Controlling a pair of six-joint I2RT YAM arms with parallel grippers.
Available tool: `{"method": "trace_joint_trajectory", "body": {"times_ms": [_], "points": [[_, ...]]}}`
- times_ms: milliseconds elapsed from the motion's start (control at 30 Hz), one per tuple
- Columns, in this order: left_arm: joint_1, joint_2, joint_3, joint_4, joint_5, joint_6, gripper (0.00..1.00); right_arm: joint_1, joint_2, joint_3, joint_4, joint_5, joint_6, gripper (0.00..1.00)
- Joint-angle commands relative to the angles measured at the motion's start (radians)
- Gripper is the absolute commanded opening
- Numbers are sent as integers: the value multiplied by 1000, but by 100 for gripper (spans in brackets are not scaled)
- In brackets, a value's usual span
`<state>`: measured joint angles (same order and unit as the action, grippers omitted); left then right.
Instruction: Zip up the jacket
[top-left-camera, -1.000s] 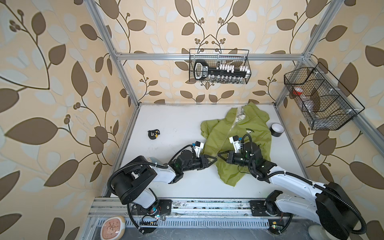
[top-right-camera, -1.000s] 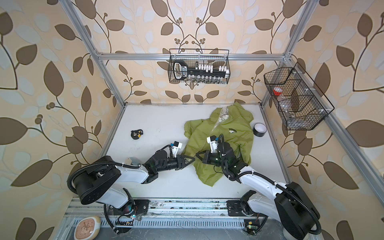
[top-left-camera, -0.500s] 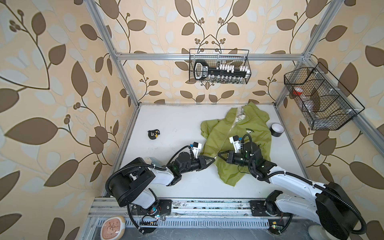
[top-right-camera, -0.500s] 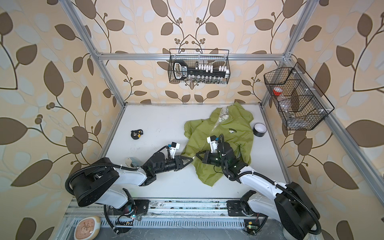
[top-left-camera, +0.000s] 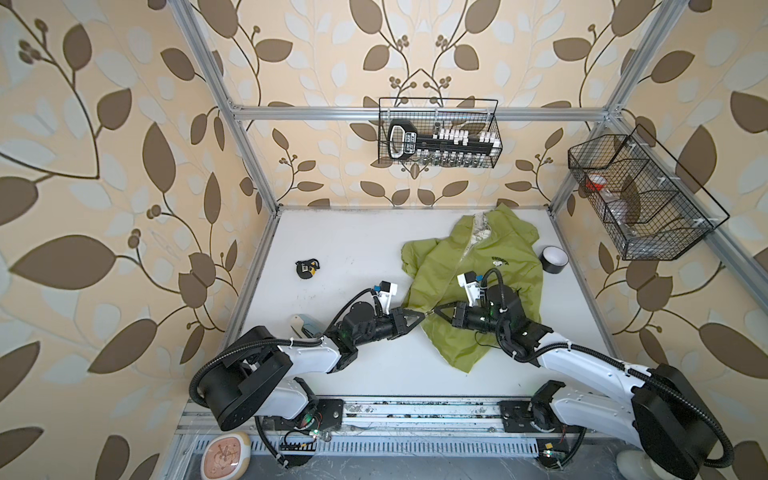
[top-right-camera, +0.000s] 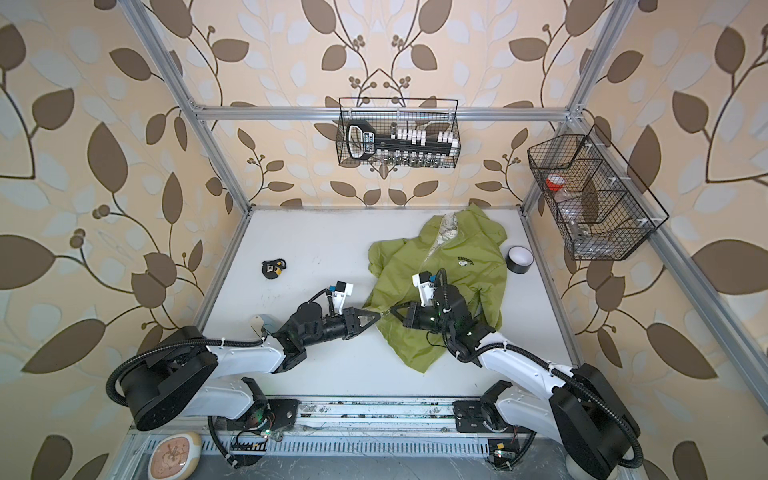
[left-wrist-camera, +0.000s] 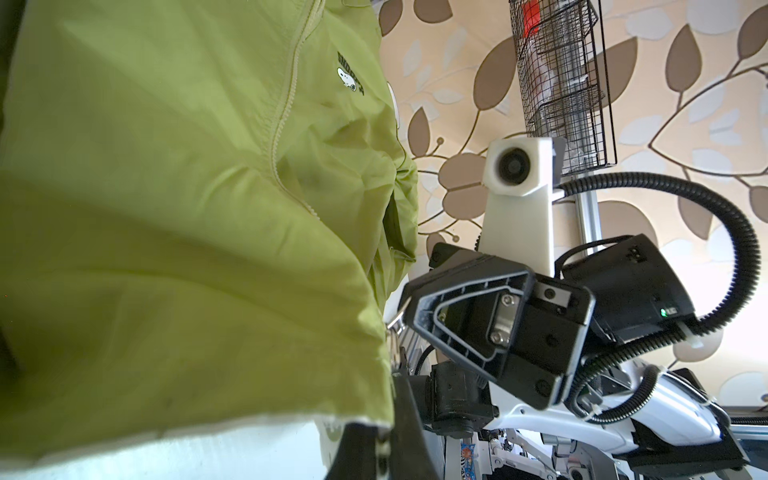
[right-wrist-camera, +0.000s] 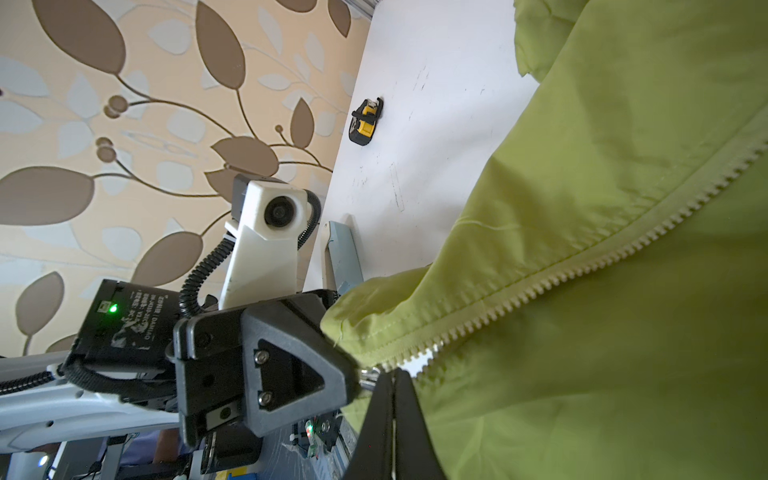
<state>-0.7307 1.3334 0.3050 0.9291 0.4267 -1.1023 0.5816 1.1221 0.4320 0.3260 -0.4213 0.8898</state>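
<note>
Lime-green hem of the jacket (top-left-camera: 436, 257) is pinched at the foot of the zipper (right-wrist-camera: 540, 286) by the closed left hand (top-left-camera: 420, 317) and the closed right hand (top-left-camera: 436, 311). The jacket is spread just beside the tape roll (top-left-camera: 555, 259). Joining the zipper's foot is judged in hand; next, a steady pull up the teeth is needed.

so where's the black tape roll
In both top views the tape roll sits on the right side of the table, just right of the jacket.
</note>
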Motion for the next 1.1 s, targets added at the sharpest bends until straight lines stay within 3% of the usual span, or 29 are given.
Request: {"method": "trace_joint_trajectory", "body": {"times_ms": [0, 667, 1067], "points": [[25, -55, -7, -36, 19, 43, 0, -5, 11, 0, -1, 50, -1, 0], [121, -213, 32, -333, 49, 128, 0, -5, 76, 114, 12, 62, -2, 0], [181, -273, 205, -696, 19, 295, 0, 1, 124, 219, 1, 66, -4, 0]]}}
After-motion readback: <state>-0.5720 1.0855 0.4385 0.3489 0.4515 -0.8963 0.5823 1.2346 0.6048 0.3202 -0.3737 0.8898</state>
